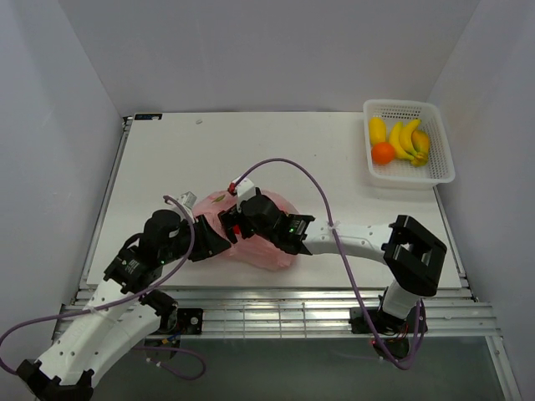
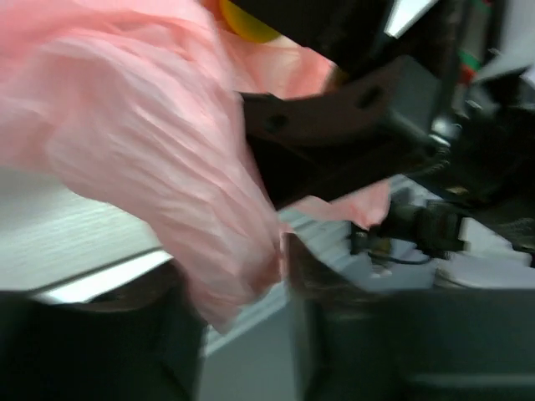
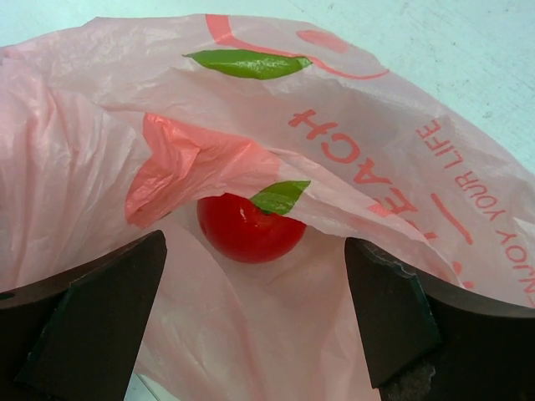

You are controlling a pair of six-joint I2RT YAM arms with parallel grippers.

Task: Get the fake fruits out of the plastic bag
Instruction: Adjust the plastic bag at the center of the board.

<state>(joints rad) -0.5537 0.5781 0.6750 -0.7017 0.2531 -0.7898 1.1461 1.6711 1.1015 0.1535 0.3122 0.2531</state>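
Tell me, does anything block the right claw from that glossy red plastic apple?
Nothing solid: the open right gripper faces the red apple; only a fold of the thin pink plastic bag overhangs its top.

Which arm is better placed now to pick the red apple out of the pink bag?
Right. The right gripper is open and looks into the plastic bag; the red apple lies straight ahead between its fingers, untouched. The left gripper has only bag film between its fingers.

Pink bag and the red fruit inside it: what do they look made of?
The pink bag looks like thin translucent plastic film: crinkled, creased, with printed lettering. The red apple seems glossy plastic, given the sharp highlight on its skin.
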